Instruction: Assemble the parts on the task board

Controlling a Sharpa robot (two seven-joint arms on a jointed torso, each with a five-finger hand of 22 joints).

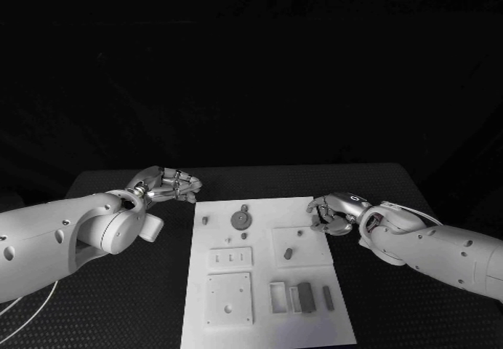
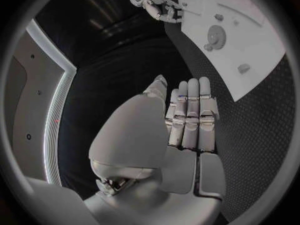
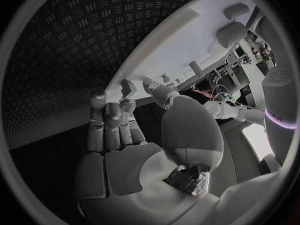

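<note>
- Left hand (image 1: 168, 183): over the black table (image 1: 126, 291), just beside the board's far left corner, not touching the board. In the left wrist view its fingers (image 2: 190, 117) lie straight and side by side, thumb alongside, with nothing in the palm. In the head view the fingers look somewhat curled. It holds nothing.
- Right hand (image 1: 336, 212): at the board's right edge, near the far corner, fingers curled down toward the board surface. In the right wrist view its fingers (image 3: 112, 122) reach to the board's rim with the thumb bent across; whether a small part is pinched under the fingertips cannot be told.
- Board (image 1: 304, 320): a white plate in the middle of the table, running from near the robot away between the two hands.
- Round grey part (image 1: 242, 218): a gear-like disc on the far half of the board, with a small piece just beyond it and another small one (image 1: 206, 219) to its left.
- Oval grey part (image 1: 287, 253): lies in a square raised panel on the right side, near the right hand.
- White block with slots (image 1: 230, 258): left of that panel, mid-board.
- Square white plate (image 1: 229, 298): near the robot, left side, with a small hole in its middle.
- Dark bar parts (image 1: 306, 297): near the robot, right side, standing beside a white frame; a thinner bar (image 1: 327, 297) lies just right of them.
- No readable writing, brand or label on the board or parts. Purple lettering shows on a white casing in the right wrist view, too small to read.
</note>
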